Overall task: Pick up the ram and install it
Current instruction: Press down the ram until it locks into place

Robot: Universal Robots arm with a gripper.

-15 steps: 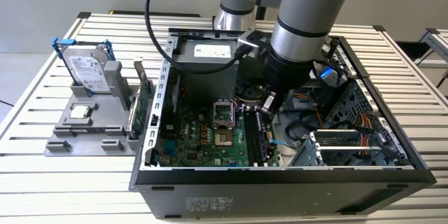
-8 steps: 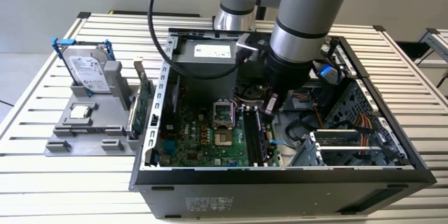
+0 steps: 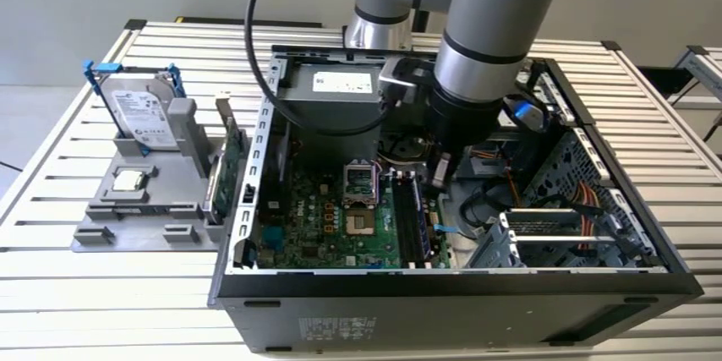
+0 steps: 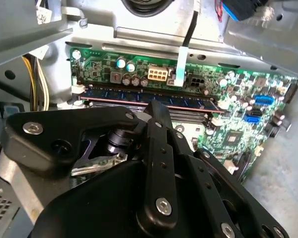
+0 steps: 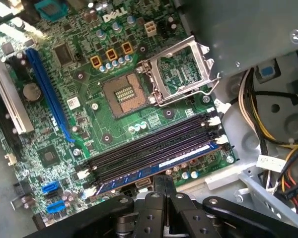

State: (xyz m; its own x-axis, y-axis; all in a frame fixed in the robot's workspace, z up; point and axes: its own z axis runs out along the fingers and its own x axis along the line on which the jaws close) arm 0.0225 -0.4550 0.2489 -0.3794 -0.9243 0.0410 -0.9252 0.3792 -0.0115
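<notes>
The ram (image 5: pixel 154 168), a thin bluish stick with a pale label, sits in the memory slot nearest the edge of the green motherboard (image 5: pixel 84 124); in the second wrist view the ram (image 4: pixel 188 101) lies along that same slot. My gripper (image 5: pixel 164 182) hangs straight over the stick's middle with its black fingers (image 4: pixel 158 110) pressed together, tips at the ram's upper edge. Whether they touch it I cannot tell. In the exterior view the gripper (image 3: pixel 438 177) reaches down into the open computer case (image 3: pixel 451 289). The neighbouring dark slots (image 5: pixel 149 148) hold nothing.
An open processor socket (image 5: pixel 124 94) and its raised frame (image 5: pixel 181 69) lie beside the slots. Bundled cables (image 5: pixel 260 124) and the drive cage (image 3: pixel 564 226) crowd one side. Outside the case, a grey fixture (image 3: pixel 101 234) carries a silver hard drive (image 3: pixel 144 120) and a green expansion card (image 3: pixel 232 166).
</notes>
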